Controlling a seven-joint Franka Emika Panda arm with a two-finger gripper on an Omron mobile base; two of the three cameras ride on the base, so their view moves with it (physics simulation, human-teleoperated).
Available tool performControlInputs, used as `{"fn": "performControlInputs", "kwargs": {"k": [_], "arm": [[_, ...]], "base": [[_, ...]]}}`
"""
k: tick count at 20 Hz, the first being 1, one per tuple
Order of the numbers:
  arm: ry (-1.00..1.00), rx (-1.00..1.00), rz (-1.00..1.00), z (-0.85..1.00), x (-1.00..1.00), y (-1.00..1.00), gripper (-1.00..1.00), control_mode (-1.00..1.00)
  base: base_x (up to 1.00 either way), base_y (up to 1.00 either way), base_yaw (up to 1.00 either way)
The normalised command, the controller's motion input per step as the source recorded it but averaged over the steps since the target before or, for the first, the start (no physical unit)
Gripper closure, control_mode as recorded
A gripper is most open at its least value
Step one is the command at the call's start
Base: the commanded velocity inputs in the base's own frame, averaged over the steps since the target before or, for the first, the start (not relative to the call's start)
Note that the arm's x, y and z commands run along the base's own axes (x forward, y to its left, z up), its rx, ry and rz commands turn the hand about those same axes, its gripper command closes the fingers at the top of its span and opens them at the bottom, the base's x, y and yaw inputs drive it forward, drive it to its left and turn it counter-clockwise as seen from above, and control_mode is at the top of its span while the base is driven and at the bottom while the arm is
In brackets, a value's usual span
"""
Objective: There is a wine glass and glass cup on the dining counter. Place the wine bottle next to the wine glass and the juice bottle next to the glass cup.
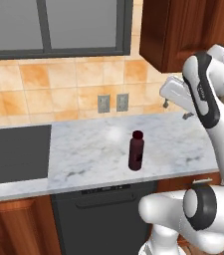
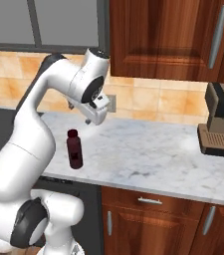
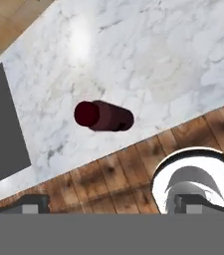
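Juice bottle (image 1: 136,150) stands upright on the marbled worktop (image 1: 93,149) against the tiled wall, close to its front edge, w/ bare marble all round it. Dark cooktop (image 1: 15,152) sits well off to one side, coffee machine (image 2: 220,122) far along the other way. Two wall outlets (image 1: 113,103) behind, wood cabinets (image 2: 168,35) overhead. Gripper (image 3: 108,206) hangs well above the bottle, looking down on its cap; fingertips far apart, nothing betw. them. Nothing stands betw. hand & bottle.
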Motion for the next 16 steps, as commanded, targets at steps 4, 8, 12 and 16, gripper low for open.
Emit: {"fn": "performControlInputs", "kwargs": {"k": [4, 8, 12, 16], "arm": [[0.43, 0.4, -0.21, -0.99, 0.56, 0.01, -1.0, -1.0], [0.41, 0.33, -0.21, -0.72, 0.37, 0.33, -1.0, -1.0], [0.42, 0.27, -0.19, -0.47, 0.23, 0.48, -1.0, -1.0], [0.42, 0.23, -0.15, -0.31, 0.04, 0.31, -1.0, -1.0]], "base": [[0.0, 0.0, 0.0], [0.0, 0.0, 0.0], [0.0, 0.0, 0.0], [0.0, 0.0, 0.0]]}}
